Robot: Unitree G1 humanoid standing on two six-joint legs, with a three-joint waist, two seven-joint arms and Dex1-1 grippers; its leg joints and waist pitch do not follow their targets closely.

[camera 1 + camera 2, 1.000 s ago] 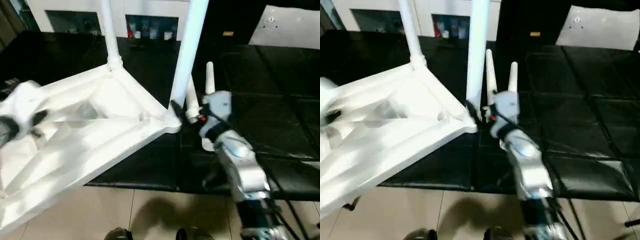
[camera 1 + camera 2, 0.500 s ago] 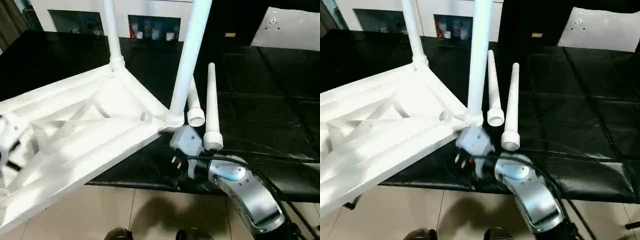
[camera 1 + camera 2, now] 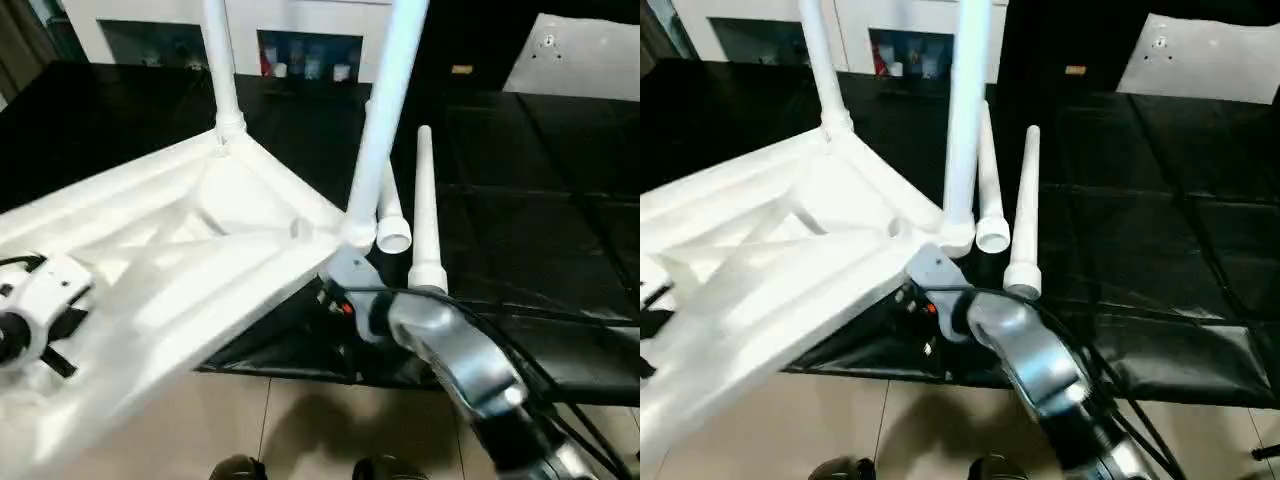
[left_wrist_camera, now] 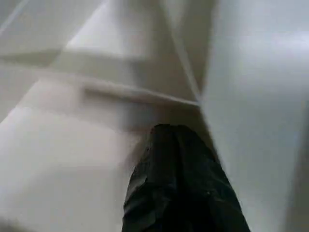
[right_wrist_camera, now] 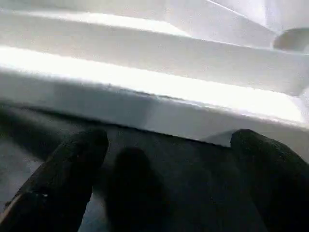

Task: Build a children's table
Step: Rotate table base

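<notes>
Since a second ago the right arm has dropped from beside the near upright leg to below the tabletop's near corner, and the left arm's white wrist has slid in along the lower part of the tilted top.

Upside down, the children's table [image 3: 190, 250] lies tilted across the near left part of the black surface [image 3: 540, 200], its ribbed underside facing up and its lower end hanging out past the surface's near edge over the tiled floor [image 3: 300, 420]. Two legs are screwed in and stand upright: the far leg [image 3: 222, 70] at the corner toward the surface's far edge, and the near leg [image 3: 385, 110] at the corner nearest the middle of the surface. Two loose legs lie flat on the surface just beyond that near corner, side by side and pointing toward the far edge: the shorter-looking one [image 3: 390, 215] touching or almost touching the near leg's base, the longer one [image 3: 424, 210] just beside it.

The right gripper [image 5: 169, 159] sits under the tabletop's edge at that near corner, its two black fingers [image 5: 72, 164] spread wide, with nothing between them and the white rim just beyond their tips.

The left gripper [image 4: 176, 145] has its fingers pressed together, tips against the ribbed underside where two ribs meet; they hold nothing.
</notes>
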